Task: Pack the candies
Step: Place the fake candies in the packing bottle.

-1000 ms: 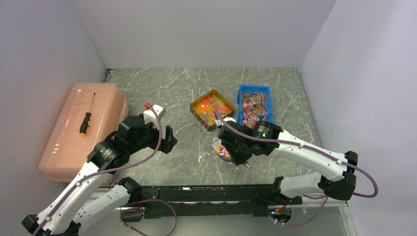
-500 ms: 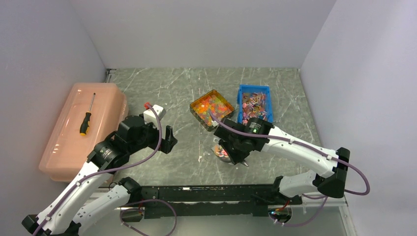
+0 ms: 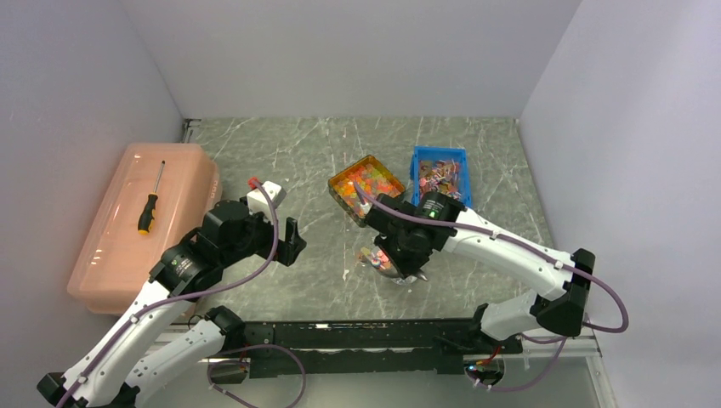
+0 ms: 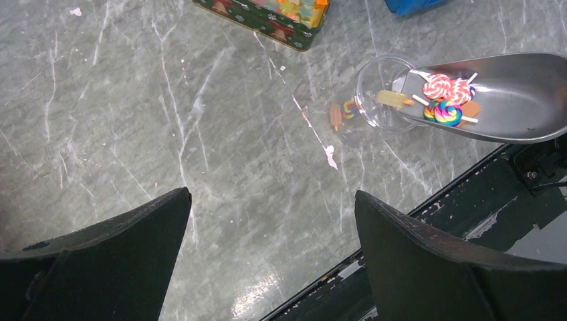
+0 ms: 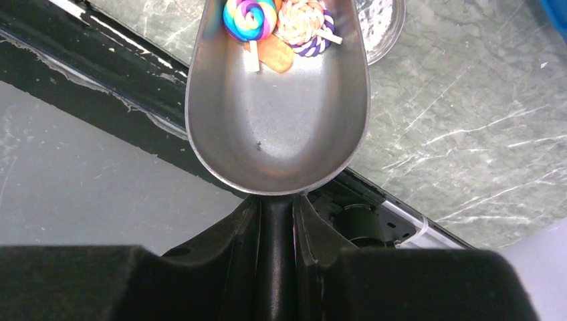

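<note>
We're watching the right fingers [image 5: 244,221] pinching the handle of the scoop [image 5: 277,120]. We're judging it's being held nose-down, so the candies [image 5: 281,23] are crowding at its lip, right over the mouth of the jar [image 4: 361,110]. About 4 are sitting in the scoop, and a few are already lying inside the jar. The left fingers [image 4: 114,261] are hanging spread wide, gripping nothing, probably to keep clear of the pour. More candies are filling the tin [image 4: 267,25] and the blue bin [image 3: 440,152] just behind. The surface [image 3: 289,144] is showing grey-green marble veining, and plain pale walls are closing in 3 sides. A screwdriver [image 3: 150,200] is lying on a pink box [image 3: 110,246] at the left.
</note>
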`<state>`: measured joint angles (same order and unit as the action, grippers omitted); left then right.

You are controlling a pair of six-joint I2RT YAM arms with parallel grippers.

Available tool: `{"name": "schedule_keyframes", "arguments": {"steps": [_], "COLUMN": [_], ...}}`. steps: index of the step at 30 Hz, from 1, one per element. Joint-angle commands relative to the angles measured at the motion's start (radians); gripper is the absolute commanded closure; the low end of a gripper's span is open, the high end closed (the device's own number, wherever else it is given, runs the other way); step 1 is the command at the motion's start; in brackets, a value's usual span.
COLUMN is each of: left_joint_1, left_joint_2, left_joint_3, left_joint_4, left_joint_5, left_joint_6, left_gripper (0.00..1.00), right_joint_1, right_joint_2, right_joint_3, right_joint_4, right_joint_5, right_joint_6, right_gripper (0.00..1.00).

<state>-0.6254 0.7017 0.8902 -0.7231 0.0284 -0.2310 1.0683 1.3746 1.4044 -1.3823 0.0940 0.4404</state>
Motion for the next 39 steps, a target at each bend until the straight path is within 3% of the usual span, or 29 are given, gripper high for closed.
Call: {"name": "schedule_keyframes", "arguments": {"steps": [1,25,39], "left_joint_1": [0.001,0.001,0.002], "left_joint_2": [-0.011,-0.020,-0.006], "left_joint_3": [0.003,-0.001,0.001], "left_joint_4": [0.011,0.013,0.013], "left_joint_5": [-0.004,-0.006,-0.012], "left_joint_6": [-0.005,-0.002,-0.004], "left_gripper": [0.01,0.01,0.01], "right_joint_1": [-0.007,-0.068,-0.076], "right_joint_2": [0.015,0.079,-0.037], "right_joint_3": [0.081,0.148,0.145], "right_joint_4": [-0.061,-0.122,-0.090], "right_joint_5": [-0.018,-0.081,-0.064], "right_joint_6": [-0.033,-0.075,-0.069], "right_gripper": [1.00,1.00,1.00]}}
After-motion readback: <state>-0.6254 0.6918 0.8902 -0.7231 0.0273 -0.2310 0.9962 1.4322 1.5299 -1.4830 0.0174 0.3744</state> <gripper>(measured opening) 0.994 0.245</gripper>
